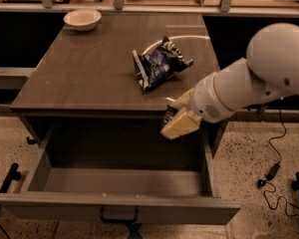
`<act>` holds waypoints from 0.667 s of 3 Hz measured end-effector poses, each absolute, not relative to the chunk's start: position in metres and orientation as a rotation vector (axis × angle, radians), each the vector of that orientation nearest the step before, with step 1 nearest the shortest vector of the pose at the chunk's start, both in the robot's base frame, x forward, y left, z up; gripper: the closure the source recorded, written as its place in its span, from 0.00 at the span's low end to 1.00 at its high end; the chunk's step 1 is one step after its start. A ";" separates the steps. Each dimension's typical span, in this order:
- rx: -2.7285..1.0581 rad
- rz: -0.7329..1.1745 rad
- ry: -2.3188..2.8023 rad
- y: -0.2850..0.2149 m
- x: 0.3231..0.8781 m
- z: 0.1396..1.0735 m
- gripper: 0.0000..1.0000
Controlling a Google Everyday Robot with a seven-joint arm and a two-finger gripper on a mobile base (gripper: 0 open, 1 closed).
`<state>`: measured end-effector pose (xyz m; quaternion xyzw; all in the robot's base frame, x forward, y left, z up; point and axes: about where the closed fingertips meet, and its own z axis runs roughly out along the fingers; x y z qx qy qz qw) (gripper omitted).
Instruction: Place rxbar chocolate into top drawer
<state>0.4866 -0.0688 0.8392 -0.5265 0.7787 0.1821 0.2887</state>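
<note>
Your gripper (169,118) hangs just past the front edge of the table (89,68), toward its right end, over the right rear part of the drawer (114,180). Its cream fingers (181,125) are closed on a thin dark thing that pokes out toward the left. Only a sliver shows, but it looks like the bar (167,114). So the bar is in the air, clamped, above the drawer's inside and not touching its floor.

The drawer is pulled well out. You see its flat floor, both side walls and the front panel with the dark handle (118,216) at the middle of the bottom edge.

The white arm (249,83) reaches in from the right and crosses the table's right front corner.

On the tabletop the chip bag (159,66) lies crumpled, right of centre — behind the gripper and apart from it. A pale bowl (82,19) sits at the far left corner, well apart from the bag. A black cable (274,168) trails on the speckled floor to the right.
</note>
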 end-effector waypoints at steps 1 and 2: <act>-1.509 0.408 1.964 -0.069 0.464 0.827 1.00; -1.573 0.398 1.936 -0.068 0.461 0.816 1.00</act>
